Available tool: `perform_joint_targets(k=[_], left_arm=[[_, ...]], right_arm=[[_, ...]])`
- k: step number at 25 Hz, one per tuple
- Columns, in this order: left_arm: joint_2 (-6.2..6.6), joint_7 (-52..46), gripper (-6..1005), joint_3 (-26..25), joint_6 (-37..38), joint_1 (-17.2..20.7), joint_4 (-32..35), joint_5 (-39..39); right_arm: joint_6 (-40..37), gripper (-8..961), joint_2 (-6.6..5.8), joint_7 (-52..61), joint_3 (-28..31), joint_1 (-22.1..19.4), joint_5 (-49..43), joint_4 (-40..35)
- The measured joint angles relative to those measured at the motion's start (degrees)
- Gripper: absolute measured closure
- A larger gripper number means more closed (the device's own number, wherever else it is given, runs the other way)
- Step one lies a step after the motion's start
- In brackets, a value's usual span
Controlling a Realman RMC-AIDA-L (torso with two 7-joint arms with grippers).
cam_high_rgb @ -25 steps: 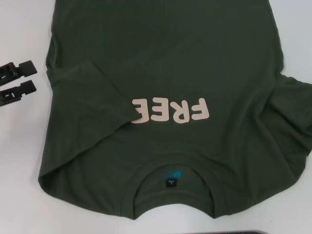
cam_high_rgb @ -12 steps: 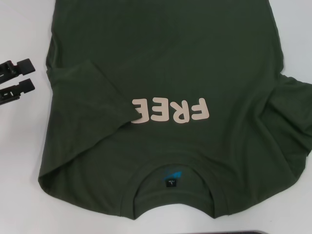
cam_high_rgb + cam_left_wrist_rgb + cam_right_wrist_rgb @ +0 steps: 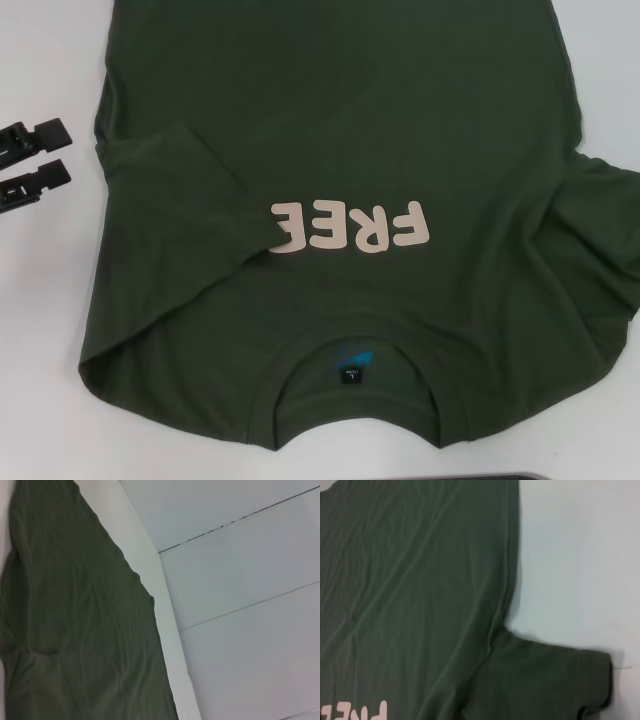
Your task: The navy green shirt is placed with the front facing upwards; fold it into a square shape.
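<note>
Holding still: my left gripper [image 3: 28,165], black fingers parted, holding nothing, beside the shirt. Nearest me, collar and black label; beyond, dark olive-green cotton T-shirt [image 3: 340,150] lying front-up on the white table [image 3: 40,380], left sleeve folded in for squaring. Right gripper unseen.

Shirt [image 3: 340,130]: dark olive green all over, plain weave, no pattern; same green at collar band and sleeve hems.
Lettering [image 3: 350,226] on chest: pale pink block capitals, solid fill, partly covered by a green fold.
Neck label [image 3: 350,374]: small, black, with tiny pale marks too small to read; a patch of bright blue just above it inside the collar.
Table [image 3: 40,330]: white, unpatterned.
Left gripper [image 3: 30,160]: black.
Floor [image 3: 250,620] past the table edge: pale grey, crossed by thin dark lines.
</note>
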Motion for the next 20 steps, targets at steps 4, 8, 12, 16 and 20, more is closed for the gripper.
perform_joint_targets(k=[4,8,12,16,20], left_arm=[[-0.03,0.03,149,0.0,-0.07,0.0,-0.05,0.0],[-0.07,0.13,150,0.0,-0.08,0.03,-0.11,0.0],[-0.15,0.4,151,0.0,-0.08,0.08,-0.18,0.0],[-0.17,0.55,152,0.0,-0.07,0.29,-0.23,0.0],[-0.17,0.61,153,0.0,-0.08,0.42,-0.24,0.0]], right_arm=[[1.28,207,0.0,-0.06,-0.76,0.41,-0.02,1.06],[1.73,213,0.13,-0.06,-1.23,0.86,-0.02,1.11],[2.11,220,0.48,-0.06,-1.28,1.36,-0.03,1.35],[2.93,226,0.63,-0.1,-1.52,1.82,-0.02,2.85],[3.54,232,0.64,-0.02,-2.21,1.93,-0.02,3.86]])
